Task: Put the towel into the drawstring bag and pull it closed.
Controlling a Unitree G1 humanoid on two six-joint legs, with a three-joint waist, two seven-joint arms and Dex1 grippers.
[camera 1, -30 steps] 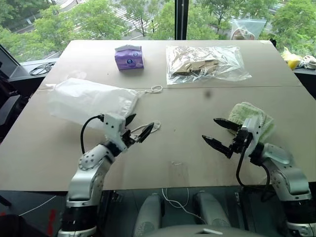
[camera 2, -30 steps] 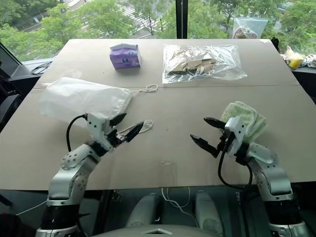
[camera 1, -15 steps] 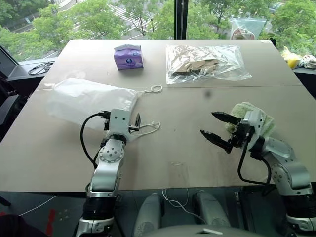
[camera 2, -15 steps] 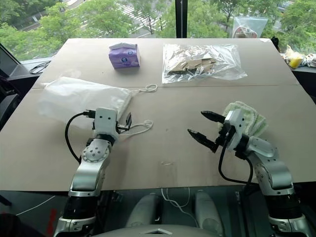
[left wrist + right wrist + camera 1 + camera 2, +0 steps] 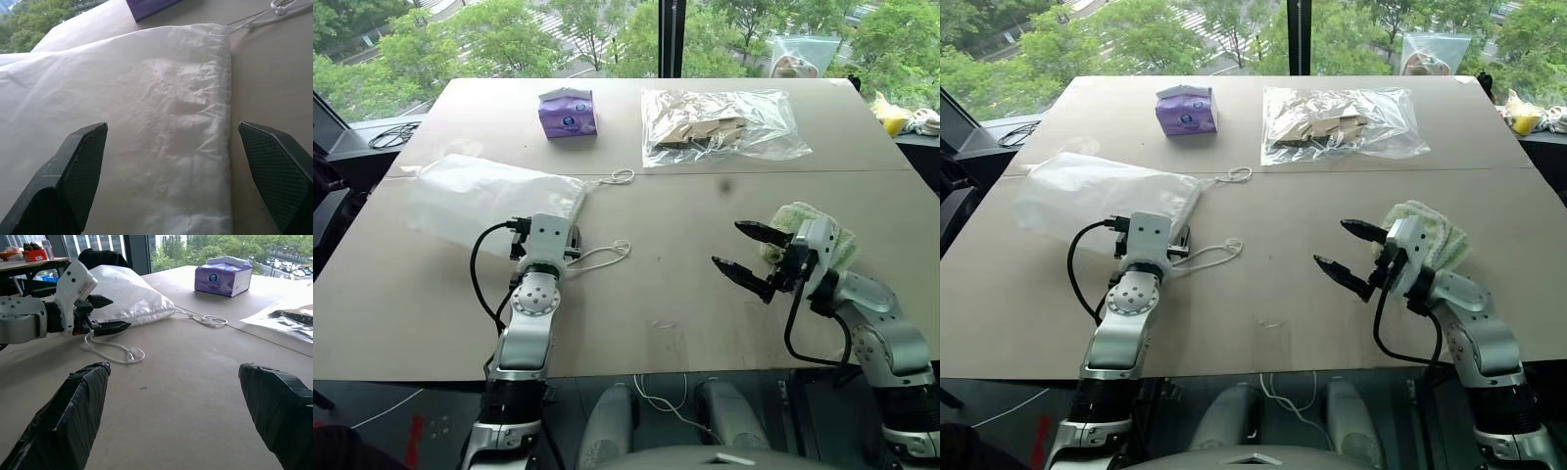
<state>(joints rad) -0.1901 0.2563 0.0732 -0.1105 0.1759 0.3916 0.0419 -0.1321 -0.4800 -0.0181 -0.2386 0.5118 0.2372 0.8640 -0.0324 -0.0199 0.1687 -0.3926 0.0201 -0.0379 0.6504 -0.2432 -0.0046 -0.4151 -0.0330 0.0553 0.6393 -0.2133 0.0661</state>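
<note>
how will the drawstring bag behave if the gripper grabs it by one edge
Probably floppy: the drawstring bag lies flat and wrinkled on the table, so it should sag and fold. It looks thin and translucent, likely very light and perhaps slippery. Its loose white cords would likely trail behind.

Thin crinkled translucent plastic drawstring bag (image 5: pixel 494 199), fuzzy green cloth towel (image 5: pixel 820 235), matt table (image 5: pixel 656 294).

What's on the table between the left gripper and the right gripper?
Bare tabletop, apart from a white cord loop lying just beside the left gripper; the right gripper stands apart. Right eye view shows it.
</note>
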